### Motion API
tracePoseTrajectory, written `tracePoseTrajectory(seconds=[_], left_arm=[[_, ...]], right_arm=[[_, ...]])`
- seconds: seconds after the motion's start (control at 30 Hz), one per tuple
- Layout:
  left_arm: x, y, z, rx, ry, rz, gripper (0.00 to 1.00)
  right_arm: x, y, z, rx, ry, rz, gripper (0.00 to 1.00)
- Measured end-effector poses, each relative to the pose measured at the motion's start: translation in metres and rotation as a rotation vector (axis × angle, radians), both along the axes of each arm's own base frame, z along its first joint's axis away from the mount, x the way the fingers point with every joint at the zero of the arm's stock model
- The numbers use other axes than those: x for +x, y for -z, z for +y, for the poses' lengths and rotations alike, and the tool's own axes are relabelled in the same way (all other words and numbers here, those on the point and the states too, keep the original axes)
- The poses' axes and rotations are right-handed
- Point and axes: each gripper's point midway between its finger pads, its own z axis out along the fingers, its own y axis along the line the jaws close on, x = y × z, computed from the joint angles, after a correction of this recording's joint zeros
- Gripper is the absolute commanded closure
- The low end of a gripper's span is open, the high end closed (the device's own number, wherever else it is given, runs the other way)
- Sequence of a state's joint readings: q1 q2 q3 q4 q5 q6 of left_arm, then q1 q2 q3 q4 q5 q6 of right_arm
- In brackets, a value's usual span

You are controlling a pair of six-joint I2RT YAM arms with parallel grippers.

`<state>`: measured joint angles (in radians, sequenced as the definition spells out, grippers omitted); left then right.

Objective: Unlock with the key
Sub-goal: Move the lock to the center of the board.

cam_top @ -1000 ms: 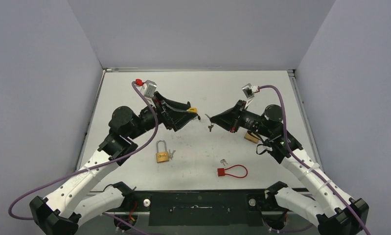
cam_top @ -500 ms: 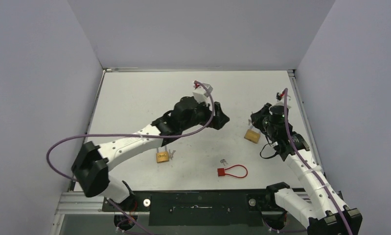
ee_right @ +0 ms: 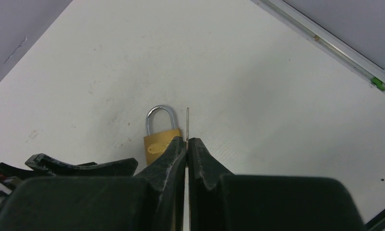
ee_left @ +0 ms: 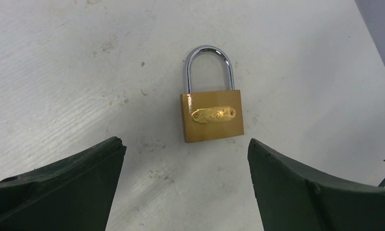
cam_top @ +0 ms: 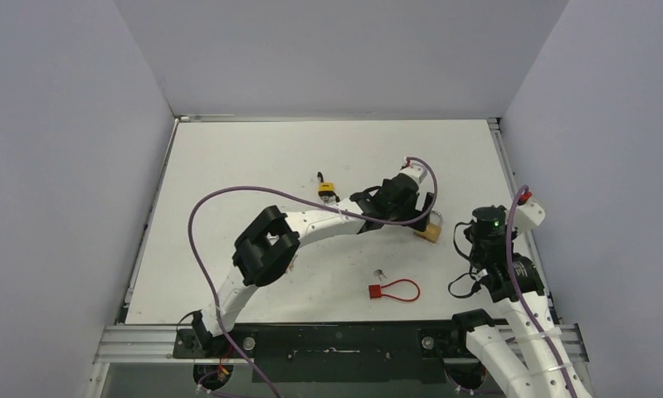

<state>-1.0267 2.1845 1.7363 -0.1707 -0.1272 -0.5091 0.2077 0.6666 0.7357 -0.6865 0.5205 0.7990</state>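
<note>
The white desk point(cam_top: 245, 166) carries everything. The left arm point(cam_top: 311, 224) reaches across it to the right, and the left tool point(ee_left: 184, 144) hangs with its fingers spread wide over the brass padlock point(ee_left: 212, 115), touching nothing. The padlock lies flat near the desk's right side, its shackle closed. The right tool point(ee_right: 186, 142), just beside it, is pressed together, pinching the key point(ee_right: 187, 122), a thin blade seen edge-on. A red cable lock point(cam_top: 394, 290) lies nearer the front, and a small yellow padlock point(cam_top: 325, 188) sits mid-desk.

White scuffed table point(cam_top: 228, 166), plain grey walls point(cam_top: 336, 50)
</note>
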Motion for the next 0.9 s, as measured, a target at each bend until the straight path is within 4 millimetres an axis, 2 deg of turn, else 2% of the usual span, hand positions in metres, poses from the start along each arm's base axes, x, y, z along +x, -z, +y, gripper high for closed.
tracePoseTrajectory(seconds=[0.23,0.43,0.63,0.77,0.9], left_arm=[[0.004,0.031,-0.027,0.031,-0.022,0.026,0.03],[-0.014,0.064,-0.042,0.101,-0.008,0.023,0.03],[-0.027,0.063,-0.058,0.096,0.004,0.009,0.05],[-0.019,0.063,-0.065,0.104,-0.026,0.001,0.11],[-0.010,0.065,-0.069,0.142,-0.063,-0.001,0.12]], right_arm=[[-0.012,0.006,-0.007,0.015,0.049,0.008,1.00],[-0.014,0.013,-0.005,0.029,0.048,0.024,1.00],[-0.017,0.018,-0.004,0.036,0.047,0.033,1.00],[-0.018,0.017,-0.004,0.037,0.046,0.030,1.00],[-0.020,0.016,-0.005,0.038,0.045,0.026,1.00]])
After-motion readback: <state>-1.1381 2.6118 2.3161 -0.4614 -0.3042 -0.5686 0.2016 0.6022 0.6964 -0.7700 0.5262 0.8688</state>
